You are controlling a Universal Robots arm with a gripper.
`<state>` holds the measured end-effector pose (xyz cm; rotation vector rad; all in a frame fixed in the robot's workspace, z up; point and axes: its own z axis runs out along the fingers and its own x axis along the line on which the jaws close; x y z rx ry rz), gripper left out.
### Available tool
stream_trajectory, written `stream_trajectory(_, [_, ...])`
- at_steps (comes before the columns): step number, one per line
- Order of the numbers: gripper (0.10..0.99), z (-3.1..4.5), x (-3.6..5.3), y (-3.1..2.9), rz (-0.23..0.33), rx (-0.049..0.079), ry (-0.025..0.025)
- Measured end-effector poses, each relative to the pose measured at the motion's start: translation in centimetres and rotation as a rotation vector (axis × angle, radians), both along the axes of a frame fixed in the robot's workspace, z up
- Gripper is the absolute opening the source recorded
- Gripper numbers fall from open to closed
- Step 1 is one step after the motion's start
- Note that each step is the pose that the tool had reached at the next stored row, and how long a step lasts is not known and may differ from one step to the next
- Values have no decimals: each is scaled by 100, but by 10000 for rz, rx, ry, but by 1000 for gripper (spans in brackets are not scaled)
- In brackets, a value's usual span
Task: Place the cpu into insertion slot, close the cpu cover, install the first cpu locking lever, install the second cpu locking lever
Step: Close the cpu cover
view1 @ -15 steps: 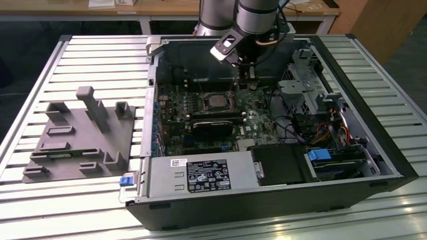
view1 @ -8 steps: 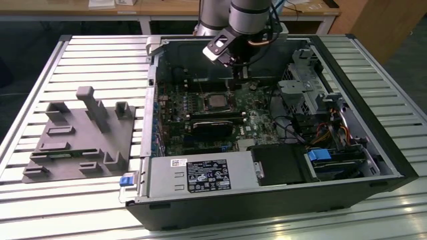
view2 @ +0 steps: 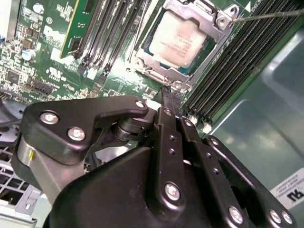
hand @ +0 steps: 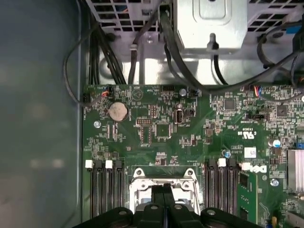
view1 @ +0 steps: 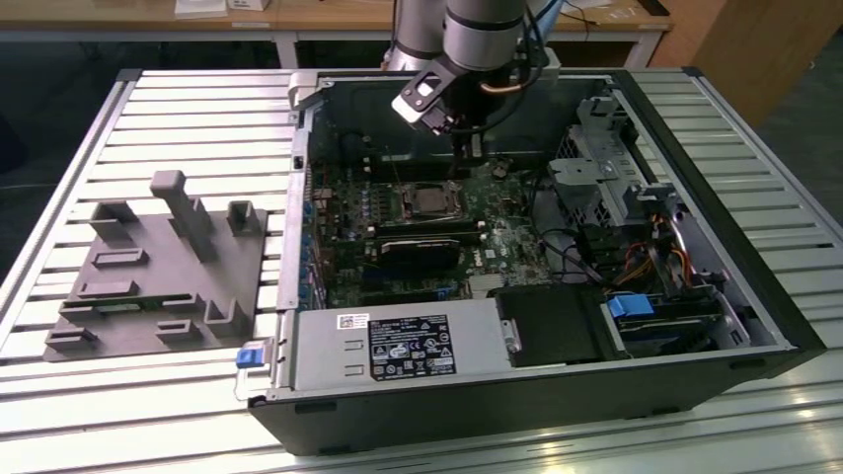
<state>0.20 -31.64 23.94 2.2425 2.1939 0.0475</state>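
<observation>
So the cpu [view2: 176, 42] is sitting flat in the insertion slot [view1: 429, 201], just past the tips of the fingers [view2: 168, 102]. The cpu cover [view2: 160, 71] looks to be down over it, with the grey top showing through the window. The fingers are pinched together with nothing between them that I can make out, and the tips are right at the near edge of the cover frame. I can't tell if they actually touch it.

A thin wire lever [view2: 270, 15] pokes out from the far corner of the socket, away from the fingers. No idea from here whether it's latched.

My guess on handling:
- The chip is light, stiff and flat, but fragile underneath. If it ever needs moving, take it by the edges and never drag it.
- The cover is thin sheet metal on a hinge, so it should be easy to push.
- The lever looks springy and slippery. I'd press near its free end, not mid-rod.

Everything sits on the motherboard [hand: 156, 128].
</observation>
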Motion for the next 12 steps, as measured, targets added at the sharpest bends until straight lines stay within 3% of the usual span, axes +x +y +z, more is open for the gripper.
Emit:
stream_trajectory(5, [106,-49,-36,0,0,1,-1])
stream_trajectory(12, [106,-53,-46,0,-1,0,-1])
